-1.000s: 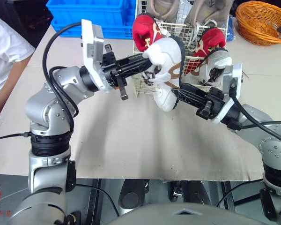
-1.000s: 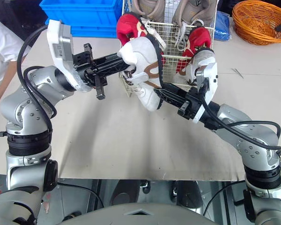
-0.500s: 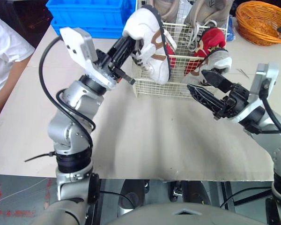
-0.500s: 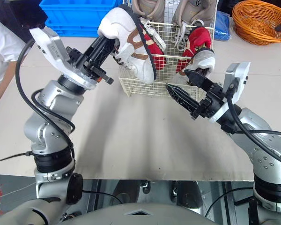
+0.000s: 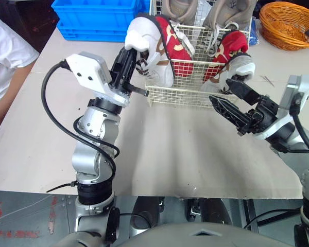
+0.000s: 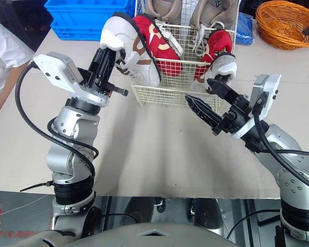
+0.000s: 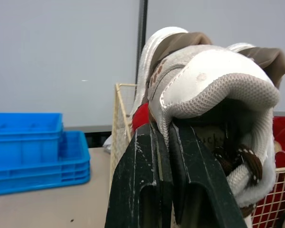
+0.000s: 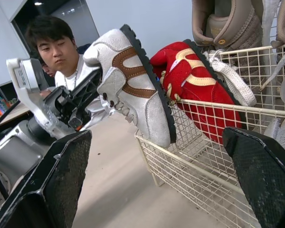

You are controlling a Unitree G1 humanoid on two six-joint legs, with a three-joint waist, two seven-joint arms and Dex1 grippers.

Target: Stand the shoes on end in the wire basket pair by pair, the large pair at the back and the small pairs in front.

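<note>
**White shoe held at basket's front corner**

The robot's left pincer was clamped on the collar of a white shoe with brown trim. Its two black fingers were drawn narrow, with the shoe's padded edge pinched between them. The shoe stood nearly on end over the front left corner of the wire basket. Its black sole was turned towards a red shoe that leaned just beside it inside the basket. The white shoe's lower end was at the basket's rim; whether it rested inside could not be told.

A second red shoe stood at the basket's front right, and a pair of large tan shoes rose along the back.

The right pincer hung over the worktop, just in front of the basket's right side. It was spread wide and held nothing, its pads aimed at the basket.

A blue crate sat to the left of the basket's back part, and a wicker basket sat at the far right of the worktop. A person in a white top was at the worktop's left edge.
</note>
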